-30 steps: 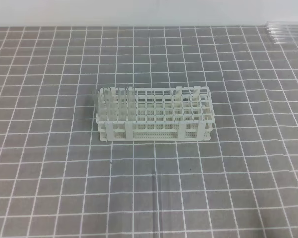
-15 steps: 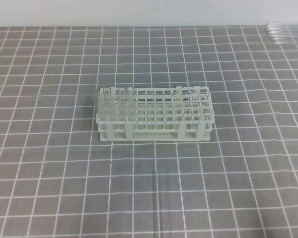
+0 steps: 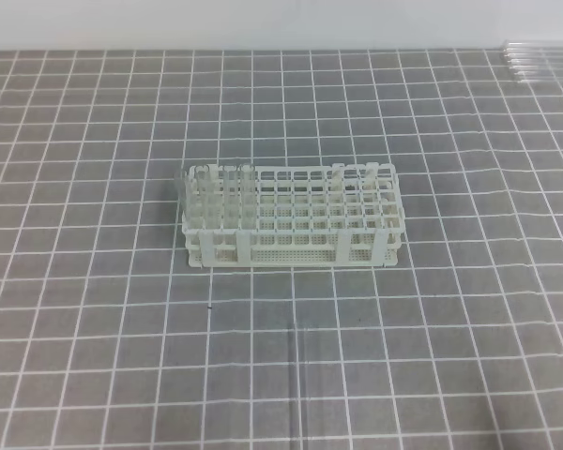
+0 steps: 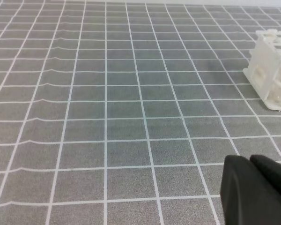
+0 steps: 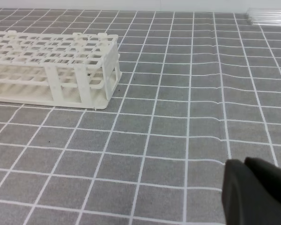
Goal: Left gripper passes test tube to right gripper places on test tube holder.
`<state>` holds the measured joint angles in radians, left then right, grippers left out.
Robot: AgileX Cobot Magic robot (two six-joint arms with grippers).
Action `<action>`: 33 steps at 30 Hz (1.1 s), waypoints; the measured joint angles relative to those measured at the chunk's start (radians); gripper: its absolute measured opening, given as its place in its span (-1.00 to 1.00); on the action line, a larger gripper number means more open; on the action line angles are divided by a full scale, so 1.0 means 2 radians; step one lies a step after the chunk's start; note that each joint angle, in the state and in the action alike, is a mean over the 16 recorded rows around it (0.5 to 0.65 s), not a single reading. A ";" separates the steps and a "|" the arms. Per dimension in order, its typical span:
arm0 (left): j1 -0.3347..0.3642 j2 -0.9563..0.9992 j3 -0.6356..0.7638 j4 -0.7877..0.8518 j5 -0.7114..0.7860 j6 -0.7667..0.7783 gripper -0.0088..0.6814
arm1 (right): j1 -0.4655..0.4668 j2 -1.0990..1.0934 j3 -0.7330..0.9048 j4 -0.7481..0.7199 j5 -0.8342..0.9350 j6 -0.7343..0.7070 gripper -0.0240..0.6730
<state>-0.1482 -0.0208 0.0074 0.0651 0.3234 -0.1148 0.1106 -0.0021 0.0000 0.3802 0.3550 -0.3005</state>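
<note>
Exterior high view, left to right. A grey mat ruled with a white grid [image 3: 94, 281] covers the tabletop [image 3: 38, 394]. Near its centre stands the test tube holder [image 3: 291, 217], a white rack with a grid of square holes above a perforated lower tier. Several clear tubes [image 3: 216, 187] stand upright in the holes at the rack's left end; the remaining holes to the right look unfilled. On the mat in front of the rack, near the lower edge of the view, lies a single test tube [image 3: 297, 375], faint, its length running toward the camera and apart from the rack. At the far right corner, a row of spare tubes [image 3: 542, 61] lies side by side. Neither arm enters this view.

Left wrist view. The left gripper [image 4: 253, 187] appears at the lower right as dark fingers [image 4: 239, 192] pressed together, nothing between them, hovering over bare mat. An end of the rack shows at the right edge, well apart from the fingers.

Right wrist view. The rack lies at the upper left and the spare tubes at the upper right corner. The right gripper [image 5: 250, 187] sits at the lower right, its fingers [image 5: 236, 192] likewise drawn together on nothing, well apart from the rack.
</note>
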 joint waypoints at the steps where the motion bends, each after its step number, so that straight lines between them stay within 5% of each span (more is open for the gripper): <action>1: 0.000 0.000 0.000 0.000 0.000 0.000 -0.98 | 0.000 0.000 0.000 0.000 0.000 0.000 -0.97; 24: 0.000 0.002 0.000 0.000 -0.011 0.001 -0.98 | 0.000 0.001 0.000 0.005 -0.001 0.000 -0.97; 33: 0.000 0.005 -0.001 -0.041 -0.057 -0.004 -0.98 | 0.000 0.001 0.000 0.092 -0.039 0.000 -0.97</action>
<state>-0.1480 -0.0109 0.0057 -0.0175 0.2101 -0.1225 0.1106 0.0000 0.0000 0.5635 0.2774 -0.3004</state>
